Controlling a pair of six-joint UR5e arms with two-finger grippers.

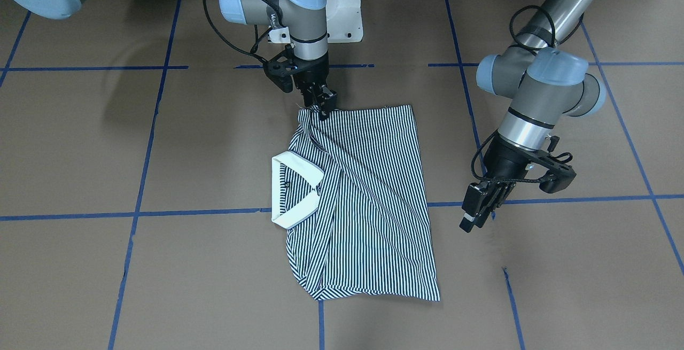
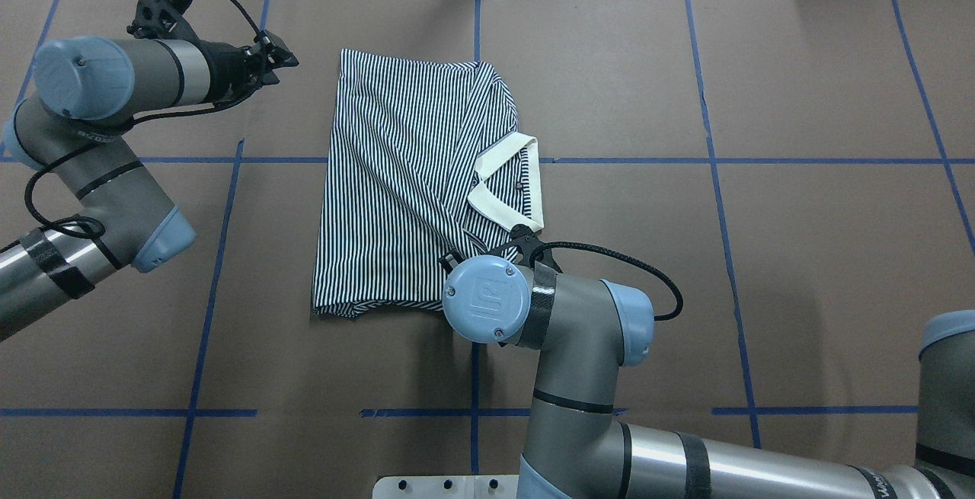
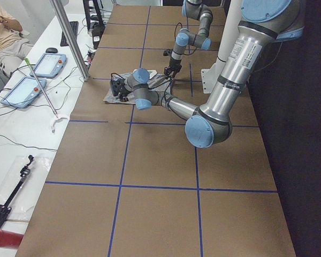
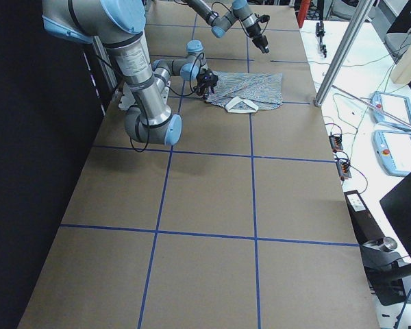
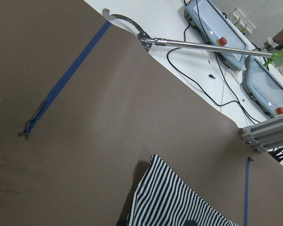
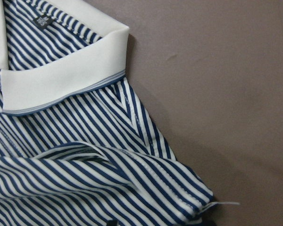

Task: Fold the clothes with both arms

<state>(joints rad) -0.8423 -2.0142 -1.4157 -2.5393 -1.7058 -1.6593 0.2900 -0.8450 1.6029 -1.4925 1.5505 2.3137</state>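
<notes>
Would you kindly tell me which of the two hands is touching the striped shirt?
The right hand, partly open at a corner of the polo shirt. The left hand hangs open beside the shirt, off the cloth.

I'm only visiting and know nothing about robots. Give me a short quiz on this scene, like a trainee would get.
1. True or false: the left gripper is touching the shirt.
2. Which gripper is at a corner of the shirt? A) left gripper B) right gripper C) both
3. Fill in: the shirt's collar is plain ___, not striped.
Key: 1 false, it hangs beside the shirt; 2 B; 3 cream.
</notes>
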